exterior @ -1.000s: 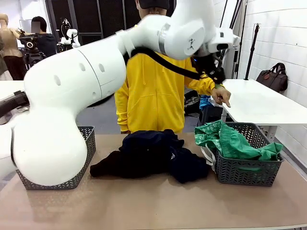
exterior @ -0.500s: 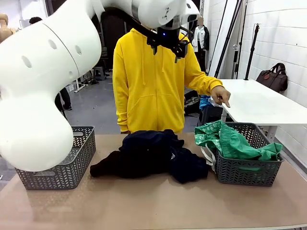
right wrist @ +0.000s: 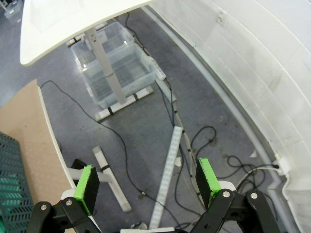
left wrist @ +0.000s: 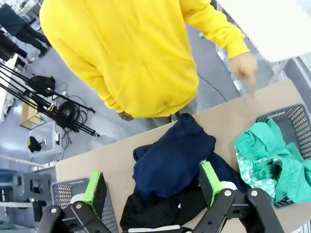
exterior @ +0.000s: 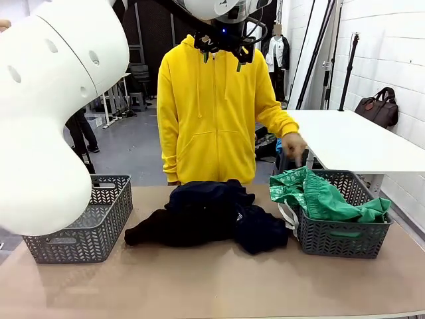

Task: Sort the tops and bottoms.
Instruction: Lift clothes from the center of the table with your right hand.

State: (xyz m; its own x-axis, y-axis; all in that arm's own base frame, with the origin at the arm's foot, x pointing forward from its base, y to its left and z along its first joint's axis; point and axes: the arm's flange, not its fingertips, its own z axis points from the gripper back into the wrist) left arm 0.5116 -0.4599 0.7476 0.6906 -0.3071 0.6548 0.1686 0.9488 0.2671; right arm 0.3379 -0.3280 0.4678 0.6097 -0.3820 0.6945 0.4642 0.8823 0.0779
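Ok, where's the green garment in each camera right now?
Front view: green garment heaped in the basket at right, draping over its left rim.
Left wrist view: green garment at the right edge, in the basket.
Right wrist view: green garment, a sliver at the bottom-left edge, in the basket.
Shared landmark: the grey mesh basket.

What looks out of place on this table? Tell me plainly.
The green garment hangs over the left rim of the right basket, its white cords dangling outside. The dark garments lie in a crumpled heap mid-table, in neither basket.

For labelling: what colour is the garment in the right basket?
The garment is bright green; best in front view.
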